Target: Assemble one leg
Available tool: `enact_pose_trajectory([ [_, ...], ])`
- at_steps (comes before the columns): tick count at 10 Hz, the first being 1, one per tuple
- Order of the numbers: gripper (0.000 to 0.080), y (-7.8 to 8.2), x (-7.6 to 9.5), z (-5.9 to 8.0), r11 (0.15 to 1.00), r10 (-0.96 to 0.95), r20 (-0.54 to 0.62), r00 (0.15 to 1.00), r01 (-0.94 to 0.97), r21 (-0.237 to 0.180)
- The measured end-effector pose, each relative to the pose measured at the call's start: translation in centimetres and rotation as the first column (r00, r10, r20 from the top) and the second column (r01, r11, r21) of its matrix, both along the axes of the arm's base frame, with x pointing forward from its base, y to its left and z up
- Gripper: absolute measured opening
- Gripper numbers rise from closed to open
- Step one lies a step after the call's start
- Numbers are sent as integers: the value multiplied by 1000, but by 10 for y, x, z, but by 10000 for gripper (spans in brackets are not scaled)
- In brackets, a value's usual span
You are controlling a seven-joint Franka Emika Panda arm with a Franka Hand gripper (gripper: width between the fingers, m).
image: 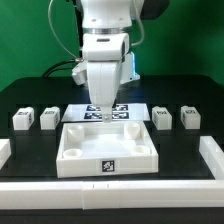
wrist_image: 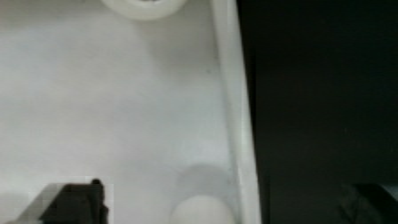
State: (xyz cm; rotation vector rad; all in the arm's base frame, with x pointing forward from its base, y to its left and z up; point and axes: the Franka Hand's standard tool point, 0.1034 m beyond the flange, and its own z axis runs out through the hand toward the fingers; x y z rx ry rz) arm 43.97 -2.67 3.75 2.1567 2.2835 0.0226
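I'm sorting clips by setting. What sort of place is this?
Likely a robotics lab bench: a robot arm over a white-edged black table, a green backdrop, a tag-marked white tray.

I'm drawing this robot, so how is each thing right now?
pincer: open, holding nothing, above the tray part.
tray part: flat on the table, hollow side up, no leg fitted.
two legs at the exterior view's left: loose on the table, untouched.
two legs at the exterior view's right: loose on the table, untouched.
marker board: flat behind the tray part.
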Motion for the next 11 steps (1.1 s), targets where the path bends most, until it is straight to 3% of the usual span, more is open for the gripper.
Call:
enact_pose_trajectory([
  [1, 650, -5, -2, -12, 991, 137, -1, 991, -137, 5],
  [3, 650, -6, 4, -14, 987, 160, 2, 987, -160, 2],
  [5, 378, -7, 3, -15, 987, 161, -1, 987, -161, 1],
  [6, 378, -7, 2, -15, 987, 159, -1, 987, -159, 1],
  [8, 73, -7, 2, -15, 988, 158, -3, 988, -158, 1],
  [11, 57, -9, 2, -15, 989, 151, -2, 989, -151, 0],
])
